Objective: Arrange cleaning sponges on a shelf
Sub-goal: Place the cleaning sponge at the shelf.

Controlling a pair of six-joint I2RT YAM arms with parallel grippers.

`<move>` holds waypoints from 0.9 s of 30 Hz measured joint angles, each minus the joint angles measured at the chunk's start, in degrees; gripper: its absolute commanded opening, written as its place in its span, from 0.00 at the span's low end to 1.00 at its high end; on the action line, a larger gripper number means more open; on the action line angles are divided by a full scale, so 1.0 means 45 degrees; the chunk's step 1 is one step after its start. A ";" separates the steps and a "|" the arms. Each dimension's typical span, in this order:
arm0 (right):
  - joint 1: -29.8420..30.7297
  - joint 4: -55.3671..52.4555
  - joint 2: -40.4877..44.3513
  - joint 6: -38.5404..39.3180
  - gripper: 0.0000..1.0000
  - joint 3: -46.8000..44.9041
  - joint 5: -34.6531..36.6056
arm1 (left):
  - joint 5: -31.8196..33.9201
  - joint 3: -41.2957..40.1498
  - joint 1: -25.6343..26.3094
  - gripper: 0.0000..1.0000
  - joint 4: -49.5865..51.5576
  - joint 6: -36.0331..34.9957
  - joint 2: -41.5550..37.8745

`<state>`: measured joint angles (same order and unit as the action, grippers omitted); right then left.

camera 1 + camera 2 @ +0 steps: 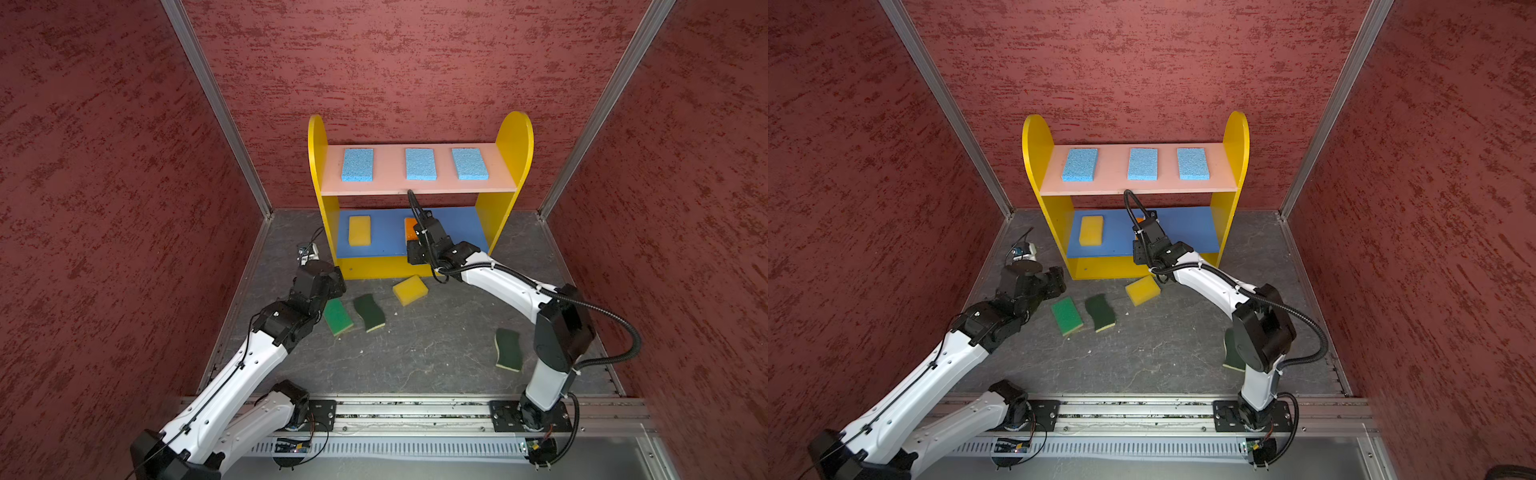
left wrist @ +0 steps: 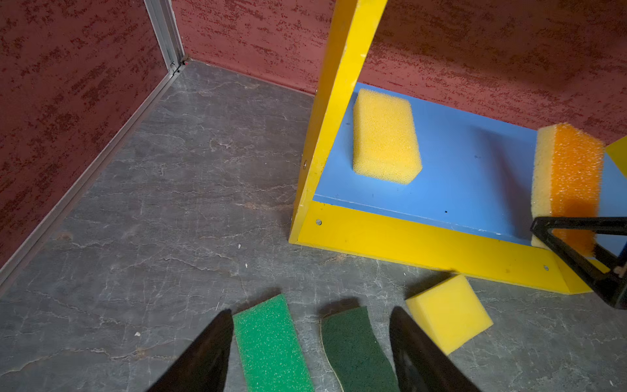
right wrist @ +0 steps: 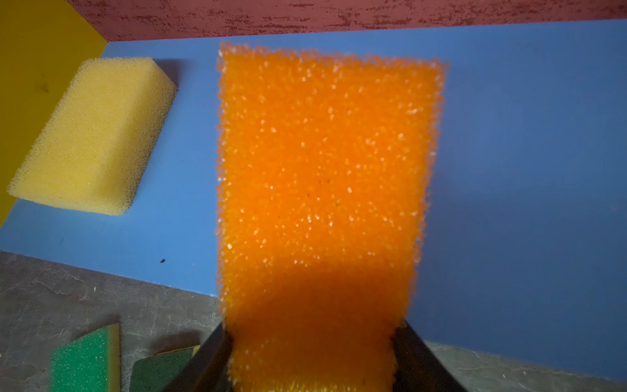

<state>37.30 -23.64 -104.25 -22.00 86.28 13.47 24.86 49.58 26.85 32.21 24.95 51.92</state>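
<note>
The shelf stands at the back wall with three light blue sponges on its pink top board. A yellow sponge lies on the blue middle board. My right gripper is shut on the orange-topped sponge over that board; I cannot tell whether it touches. On the floor lie a bright green sponge, a dark green wavy sponge, a yellow sponge and another dark green one. My left gripper hangs open above the two green ones.
Red textured walls close in the left, back and right. A small cabled device sits on my left arm's wrist. The arms' metal rail runs along the front edge. Grey floor spreads between the sponges.
</note>
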 measured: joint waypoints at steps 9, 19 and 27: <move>-0.0165 0.0185 -0.0738 0.0185 0.62 0.0874 -0.0039 | -0.0175 0.0000 -0.0306 0.73 -0.0189 -0.0087 0.0097; -0.0262 0.0350 -0.1472 0.0228 0.62 0.1530 -0.0034 | -0.0287 0.0000 -0.0432 0.73 -0.0413 -0.0092 0.0301; -0.0359 0.0223 -0.1851 0.0155 0.63 0.1860 0.0029 | -0.0476 0.0010 -0.0481 0.73 -0.0510 -0.0092 0.0588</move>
<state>35.68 -22.63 -112.57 -21.30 94.65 13.61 22.72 49.63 24.69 29.91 24.53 54.57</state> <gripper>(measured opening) 0.627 0.734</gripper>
